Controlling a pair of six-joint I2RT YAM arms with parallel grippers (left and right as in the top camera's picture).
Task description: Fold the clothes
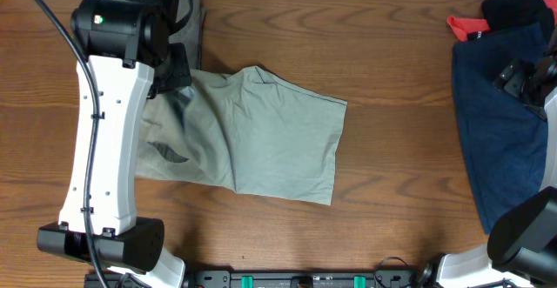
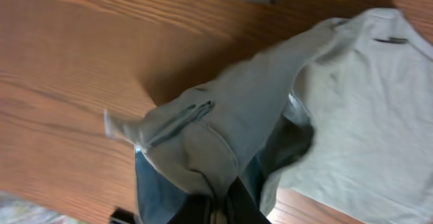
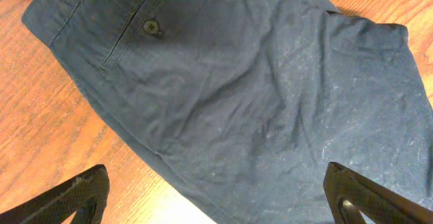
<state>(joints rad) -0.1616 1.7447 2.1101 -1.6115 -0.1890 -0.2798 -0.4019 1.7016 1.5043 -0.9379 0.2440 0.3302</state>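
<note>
Nearest me, the khaki shorts (image 1: 261, 140) are lying spread over the middle of the counter (image 1: 392, 70), mostly flat, with a soft ridge running down them. At their left end the left tool (image 2: 218, 209) is pinching shut on a bunched corner of the khaki shorts. It is holding that corner up off the wood so the pale blue lining (image 2: 155, 183) is showing underneath.

I'd say it is in the middle of a fold. To do it well, the lifted edge should be travelling low and steady across the flat half. The cloth should be staying taut enough not to crumple, and the tool should be letting go only once the edges are lining up.

Over to the right, the right tool (image 3: 216, 187) is hanging with its fingers spread wide and gripping nothing, just above the navy shorts (image 3: 257, 82). Those are lying flat at that end, well apart from the khaki pair.

Farther back, a grey-olive pair (image 1: 193, 23) is peeking out from behind the left arm at the far edge. A red cloth (image 1: 466, 27) and a black one (image 1: 520, 8) are sitting beyond the navy shorts.
</note>
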